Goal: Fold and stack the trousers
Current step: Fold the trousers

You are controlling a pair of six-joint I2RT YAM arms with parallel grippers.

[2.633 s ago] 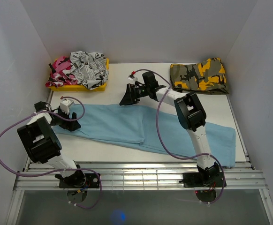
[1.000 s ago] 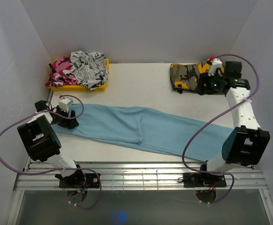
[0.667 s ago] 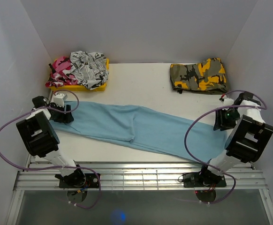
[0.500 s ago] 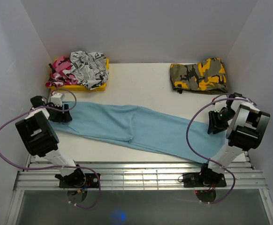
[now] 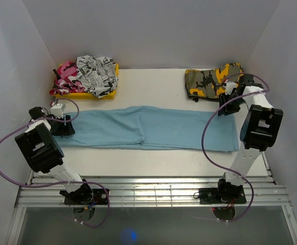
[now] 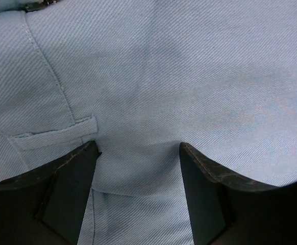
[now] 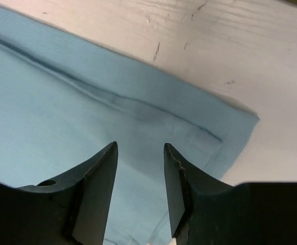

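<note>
The light-blue trousers (image 5: 148, 127) lie flat and straight across the table, waist to the left, leg ends to the right. My left gripper (image 5: 63, 126) is at the waist end. In the left wrist view its jaws (image 6: 138, 153) stand apart over the cloth (image 6: 189, 76), beside a belt loop (image 6: 54, 135). My right gripper (image 5: 224, 108) is at the far right corner of the leg ends. In the right wrist view it (image 7: 141, 148) is open, just above the hem corner (image 7: 225, 127) of the flat cloth.
A yellow tray (image 5: 90, 95) with pink and black-and-white clothes sits at the back left. A folded camouflage garment (image 5: 209, 84) lies at the back right, just behind my right gripper. White walls close in on both sides. A metal rail (image 5: 148, 191) runs along the near edge.
The leg end of the trousers has moved from the near right toward the back, so they now lie straight. My right gripper moved with it. My left gripper shifted slightly left.
</note>
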